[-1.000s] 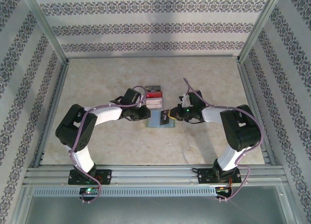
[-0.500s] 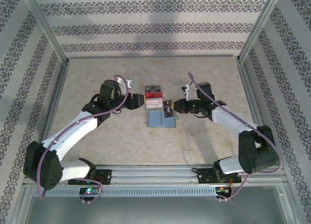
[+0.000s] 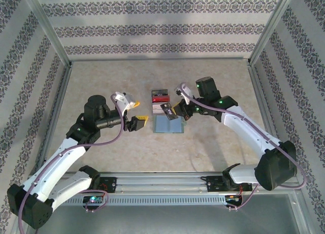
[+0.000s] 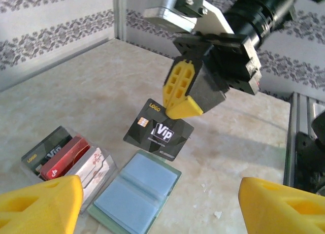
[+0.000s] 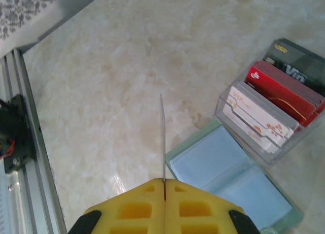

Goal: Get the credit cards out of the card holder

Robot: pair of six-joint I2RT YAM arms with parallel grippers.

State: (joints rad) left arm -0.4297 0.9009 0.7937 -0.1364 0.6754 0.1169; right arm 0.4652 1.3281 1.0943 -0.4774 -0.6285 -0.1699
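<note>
Hanging above the open holder (image 4: 137,192), a dark card (image 4: 160,135) is pinched between the closed jaws of the right gripper (image 4: 184,106). The left gripper (image 3: 138,123) is held left of the holder, jaws spread wide and empty. More cards (image 4: 65,159) are stacked in a clear box (image 4: 101,180) just beside the holder.

Top view: bright, even, diffuse light, probably from overhead. Soft shadows under both arms (image 3: 244,128) on the marble tabletop (image 3: 213,76), no hard edges. Left wrist view: left gripper (image 4: 161,206) pads (image 4: 40,206) in the bottom corners are blurred; dark grey card (image 4: 160,135) mid-frame is sharp, print readable. Right wrist view: faint glare on the tabletop lower left; right gripper (image 5: 164,186) fingers (image 5: 137,211) at the bottom edge slightly soft; wallpaper (image 5: 30,5) upper left out of focus.
</note>
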